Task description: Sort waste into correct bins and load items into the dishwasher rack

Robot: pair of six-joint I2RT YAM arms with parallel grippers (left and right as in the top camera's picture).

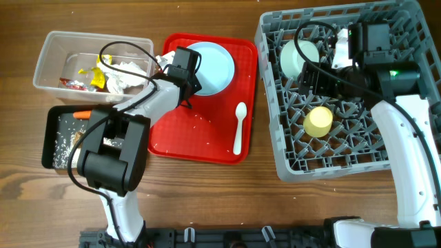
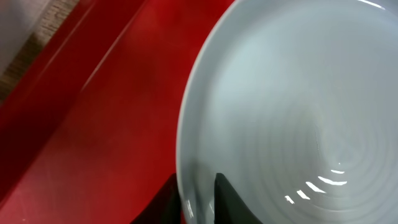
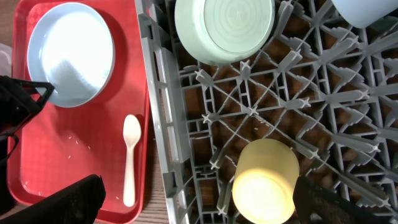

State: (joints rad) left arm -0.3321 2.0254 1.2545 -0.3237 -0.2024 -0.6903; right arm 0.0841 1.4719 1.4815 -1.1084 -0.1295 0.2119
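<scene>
Robotics lab staged as kitchen: robot arms (image 1: pixel 114 158) at a wooden desk (image 1: pixel 207 200), dishwasher rack (image 1: pixel 272 117) below the right fingers (image 3: pixel 339 205)

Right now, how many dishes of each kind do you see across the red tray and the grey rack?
Plate: 1, on the red tray
Spoon: 1, on the red tray
Bowls: 2, in the rack
Cup: 1, in the rack
Total: 5
</scene>
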